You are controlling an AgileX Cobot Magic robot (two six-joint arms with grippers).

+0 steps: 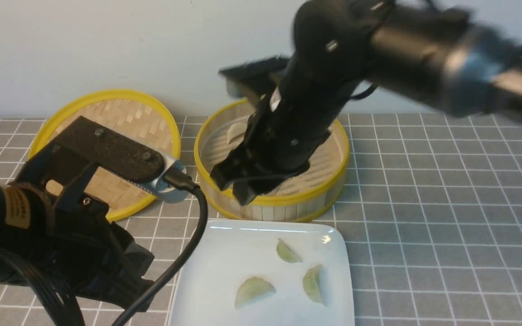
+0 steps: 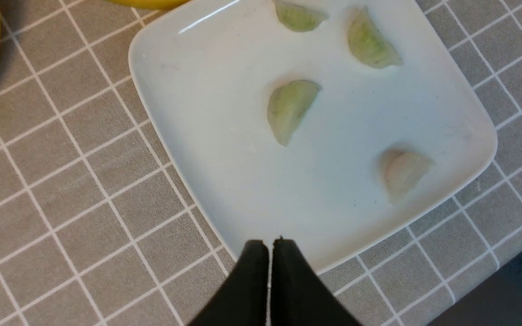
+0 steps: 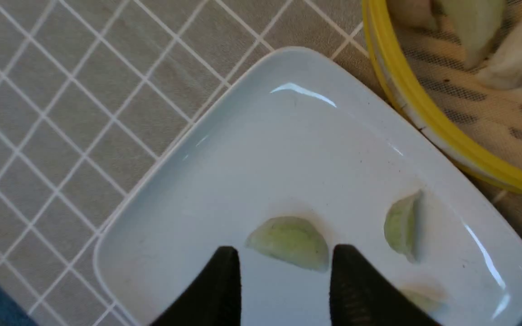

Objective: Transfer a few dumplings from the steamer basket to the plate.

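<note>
The white plate lies at the front centre and holds three pale green dumplings. In the left wrist view the plate also carries a pinkish dumpling. The steamer basket stands just behind the plate, with a dumpling showing inside; more dumplings show in the right wrist view. My right gripper hangs over the basket's front rim, open and empty, high above a green dumpling on the plate. My left gripper is shut and empty at the plate's near edge.
The flat woven lid with a yellow rim lies at the back left, partly behind my left arm. A grey checked cloth covers the table. A pale wall runs along the back.
</note>
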